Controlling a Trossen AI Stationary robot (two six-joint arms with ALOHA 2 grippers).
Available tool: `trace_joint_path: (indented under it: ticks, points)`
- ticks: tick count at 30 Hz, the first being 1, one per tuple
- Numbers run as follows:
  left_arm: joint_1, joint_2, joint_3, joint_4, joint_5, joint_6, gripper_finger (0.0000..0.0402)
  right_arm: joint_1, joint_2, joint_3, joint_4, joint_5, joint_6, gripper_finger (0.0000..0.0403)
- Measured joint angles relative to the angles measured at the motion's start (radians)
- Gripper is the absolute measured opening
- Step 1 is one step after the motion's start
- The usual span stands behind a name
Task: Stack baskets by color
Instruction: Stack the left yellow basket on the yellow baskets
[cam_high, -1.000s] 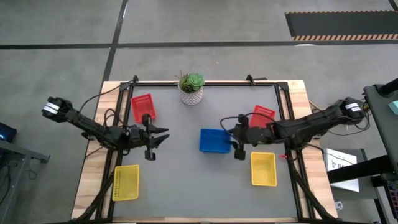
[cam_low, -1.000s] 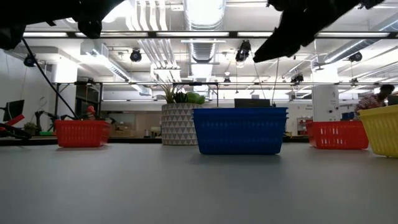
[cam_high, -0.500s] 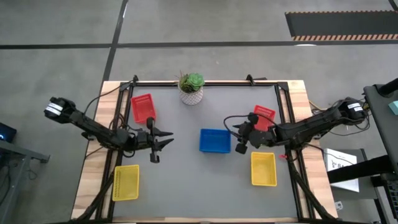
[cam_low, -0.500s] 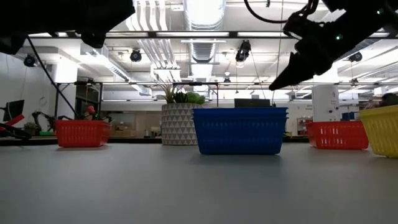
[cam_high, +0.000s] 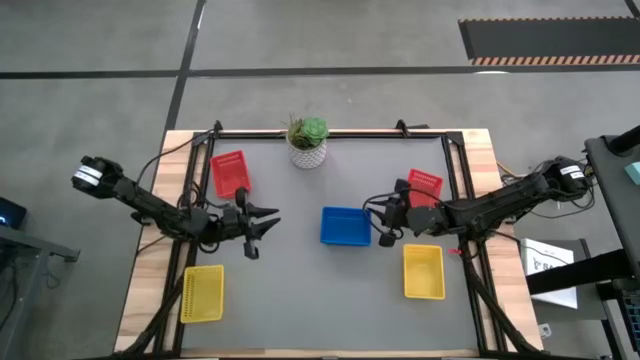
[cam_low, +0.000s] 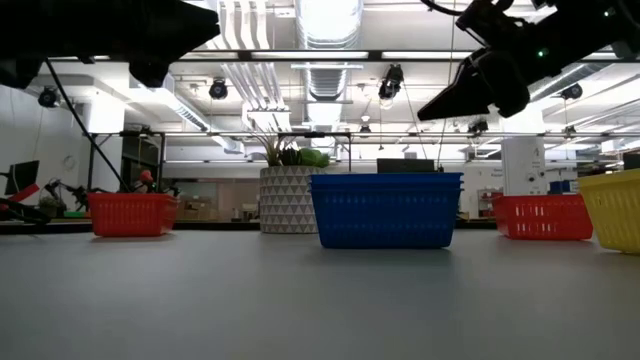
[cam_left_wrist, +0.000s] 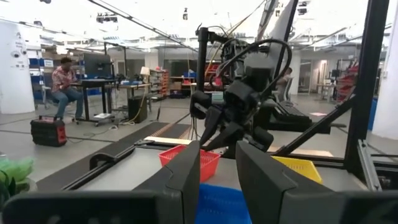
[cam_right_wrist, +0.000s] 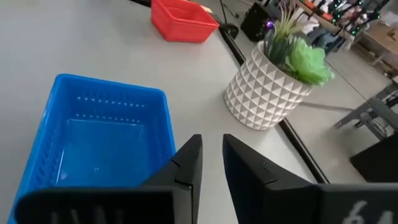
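A blue basket (cam_high: 346, 226) rests on its base mid-table. Red baskets sit at the far left (cam_high: 229, 173) and far right (cam_high: 424, 187). Yellow baskets lie near left (cam_high: 202, 293) and near right (cam_high: 423, 271). My right gripper (cam_high: 381, 225) hovers above the table at the blue basket's right end (cam_right_wrist: 93, 143), with only a narrow gap between its fingers and nothing in it. My left gripper (cam_high: 272, 222) hangs in the air left of the blue basket, open and empty, pointing toward the other arm (cam_left_wrist: 239, 112).
A green plant in a white patterned pot (cam_high: 308, 141) stands at the far edge, middle. A black frame (cam_high: 330, 133) runs round the grey mat. Bare mat lies between the blue basket and the near edge (cam_high: 320, 320).
My right gripper has sunk toward the table beside the blue basket, tipped its fingers downward and rolled. Its fingers have drawn in from wide apart to a narrow gap. My left gripper has edged a little toward the table's right. No basket has moved.
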Motion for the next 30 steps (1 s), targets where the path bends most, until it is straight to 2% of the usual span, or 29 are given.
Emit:
trace_joint_path:
  ticks: [6,30]
  points:
    - [0.0,0.017,0.0,0.0,-0.004,0.0,0.0088,0.0,0.0,0.0,0.016,-0.009,-0.007,0.0043]
    - [0.0,0.022,0.0,0.0,-0.009,-0.035,0.0088,0.0,0.001,0.0,0.015,-0.012,0.011,0.0043]
